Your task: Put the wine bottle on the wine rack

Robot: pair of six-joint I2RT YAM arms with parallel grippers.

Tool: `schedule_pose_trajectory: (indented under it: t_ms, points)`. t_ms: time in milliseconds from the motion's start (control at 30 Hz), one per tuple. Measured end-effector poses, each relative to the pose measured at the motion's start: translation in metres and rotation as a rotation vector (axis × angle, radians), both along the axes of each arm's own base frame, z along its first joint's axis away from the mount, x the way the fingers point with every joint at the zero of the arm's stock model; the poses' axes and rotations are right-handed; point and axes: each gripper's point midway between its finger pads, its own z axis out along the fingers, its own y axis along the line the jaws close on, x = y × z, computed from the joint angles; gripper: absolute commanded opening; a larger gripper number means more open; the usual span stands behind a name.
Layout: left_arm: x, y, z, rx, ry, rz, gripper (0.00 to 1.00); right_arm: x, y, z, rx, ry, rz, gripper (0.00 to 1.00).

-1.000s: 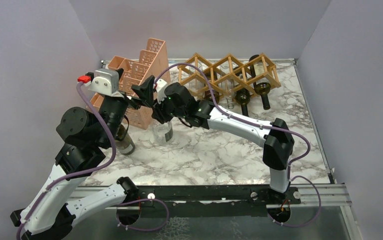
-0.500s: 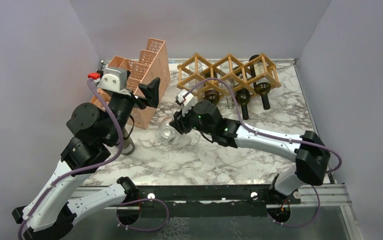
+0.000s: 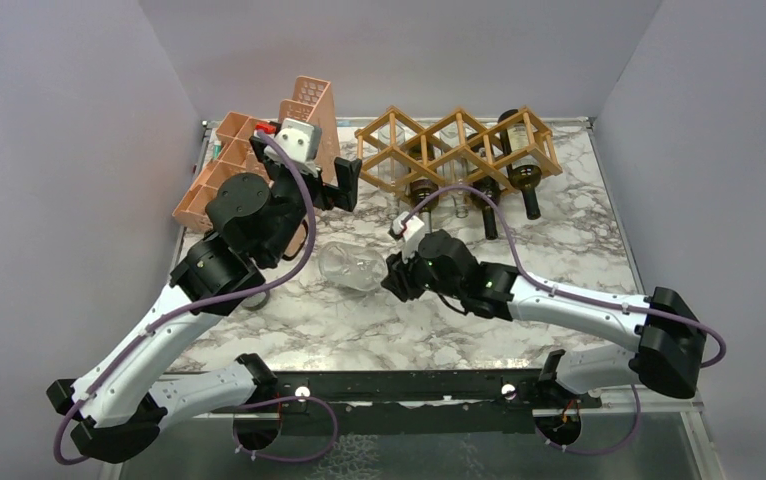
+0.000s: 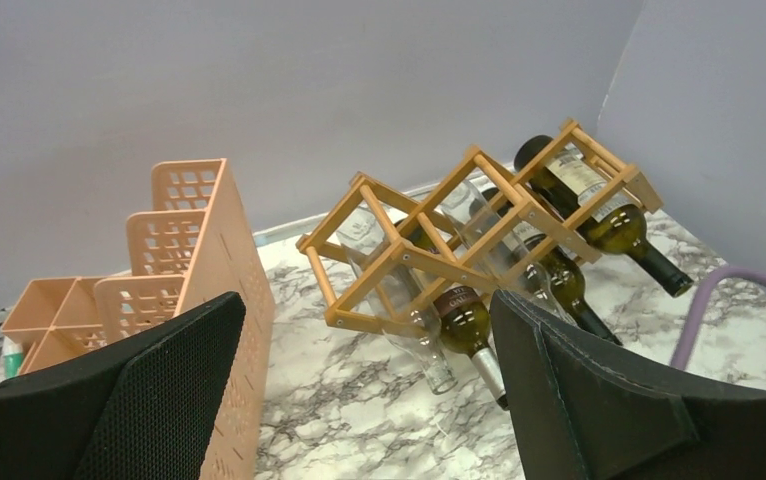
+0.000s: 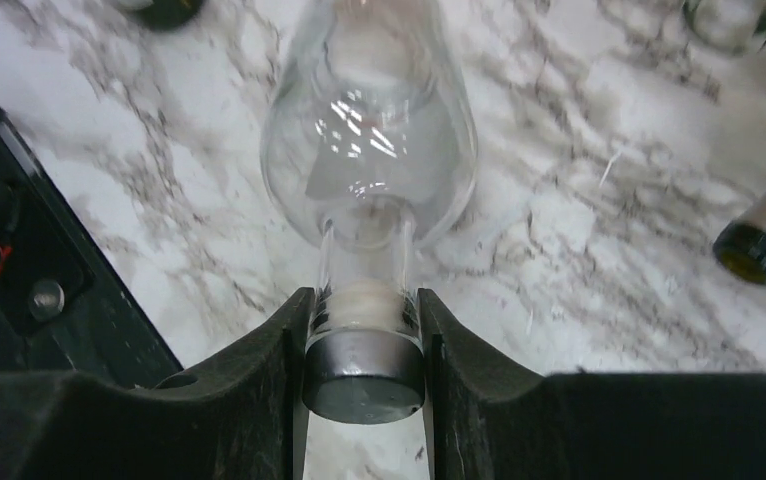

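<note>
Right fingers (image 5: 269, 380) are clamped on the capped neck of the wine bottle (image 5: 369, 160). Its body runs straight ahead of them, sloping downward. The wine rack (image 3: 459, 150) stands off to their side, not ahead. Left fingers (image 4: 174, 390) are spread wide and empty.

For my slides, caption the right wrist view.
Jaws clamp the clear wine bottle's capped neck, marble table behind.

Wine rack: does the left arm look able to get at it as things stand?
Probably yes: the open left pincer points toward the wine rack, and nothing stands between them in the left wrist view.
</note>
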Motion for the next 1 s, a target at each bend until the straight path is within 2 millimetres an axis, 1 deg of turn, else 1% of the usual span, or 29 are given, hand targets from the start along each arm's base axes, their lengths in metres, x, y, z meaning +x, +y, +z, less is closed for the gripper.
schedule_pose_trajectory:
  t_ms: [67,167,267,300,367,433,500,567,633,700,767,833,1000]
  points:
    - [0.002,-0.004,-0.004,0.002,0.012,-0.007,0.99,-0.007,-0.01,-0.018,-0.051,0.049,-0.008,0.01]
    - [0.002,-0.007,-0.006,-0.013,0.025,-0.013,0.99,-0.023,-0.029,-0.054,-0.143,0.136,-0.006,0.01]
    - [0.002,-0.014,-0.01,-0.034,0.045,-0.042,0.99,-0.034,-0.037,-0.071,-0.19,0.18,0.006,0.01]
    - [0.006,-0.031,-0.022,-0.036,0.086,-0.084,0.99,-0.039,-0.042,-0.084,-0.219,0.21,0.015,0.01]
    - [0.007,-0.035,-0.026,-0.031,0.099,-0.091,0.99,-0.04,-0.042,-0.087,-0.227,0.214,0.015,0.02]
    - [0.011,-0.039,-0.037,-0.021,0.123,-0.094,0.99,-0.04,-0.042,-0.096,-0.25,0.227,0.016,0.08]
    - [0.015,-0.045,-0.054,0.005,0.163,-0.092,0.99,-0.041,-0.044,-0.11,-0.287,0.248,0.015,0.15]
    - [0.02,-0.05,-0.077,0.042,0.218,-0.086,0.99,-0.044,-0.047,-0.122,-0.318,0.266,0.015,0.19]
    - [0.024,-0.053,-0.103,0.084,0.28,-0.076,0.99,-0.045,-0.049,-0.129,-0.336,0.276,0.015,0.21]
    - [0.027,-0.053,-0.126,0.118,0.337,-0.065,0.99,-0.045,-0.049,-0.13,-0.338,0.277,0.015,0.23]
    - [0.028,-0.047,-0.153,0.15,0.405,-0.047,0.96,-0.044,-0.048,-0.13,-0.334,0.274,0.014,0.27]
    - [0.029,-0.037,-0.177,0.171,0.47,-0.02,0.93,-0.044,-0.048,-0.13,-0.333,0.271,0.012,0.31]
    - [0.035,-0.018,-0.219,0.173,0.596,0.017,0.87,-0.042,-0.046,-0.13,-0.326,0.265,0.01,0.36]
